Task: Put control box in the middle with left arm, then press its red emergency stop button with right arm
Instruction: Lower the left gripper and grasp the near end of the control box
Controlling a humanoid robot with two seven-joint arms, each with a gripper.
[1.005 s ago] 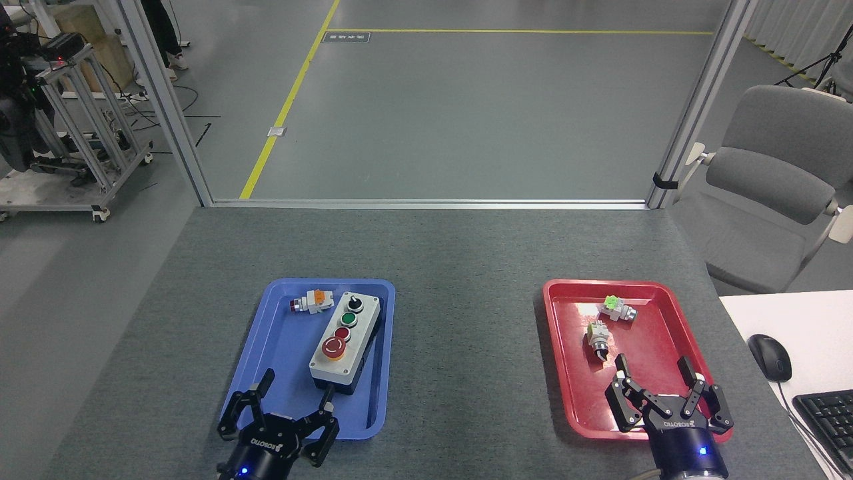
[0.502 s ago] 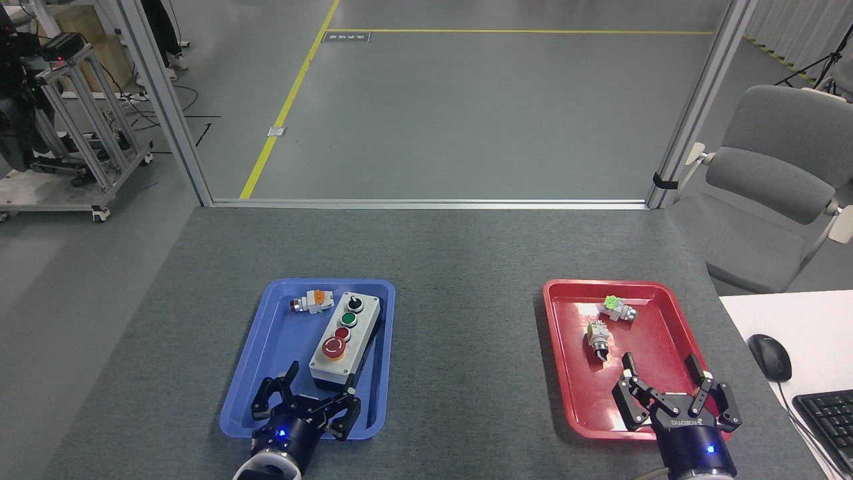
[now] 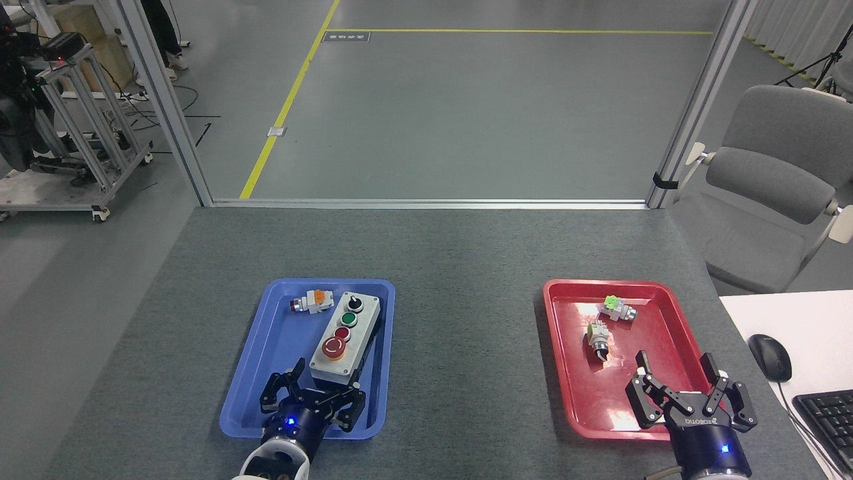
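Note:
The control box (image 3: 345, 340) lies in the blue tray (image 3: 273, 347), its light grey face up, with a black knob, a green button and a small red button in a row. Nearest me on that face is the red emergency stop button (image 3: 334, 347). My left gripper (image 3: 326, 379) is open just in front of the box's near end, one finger to each side, touching nothing. My right gripper (image 3: 678, 372) is open above the near right corner of the red tray (image 3: 566, 373). The middle (image 3: 466, 333) is bare grey tabletop between the trays.
A loose switch part with an orange cap (image 3: 312, 301) lies in the blue tray beside the box. Two small switch parts (image 3: 617, 308) (image 3: 597, 339) lie in the red tray. A mouse (image 3: 770, 357) and keyboard (image 3: 826, 417) sit on the white desk at right.
My left gripper has moved forward and right, up to the box's near end. My right gripper has moved slightly right.

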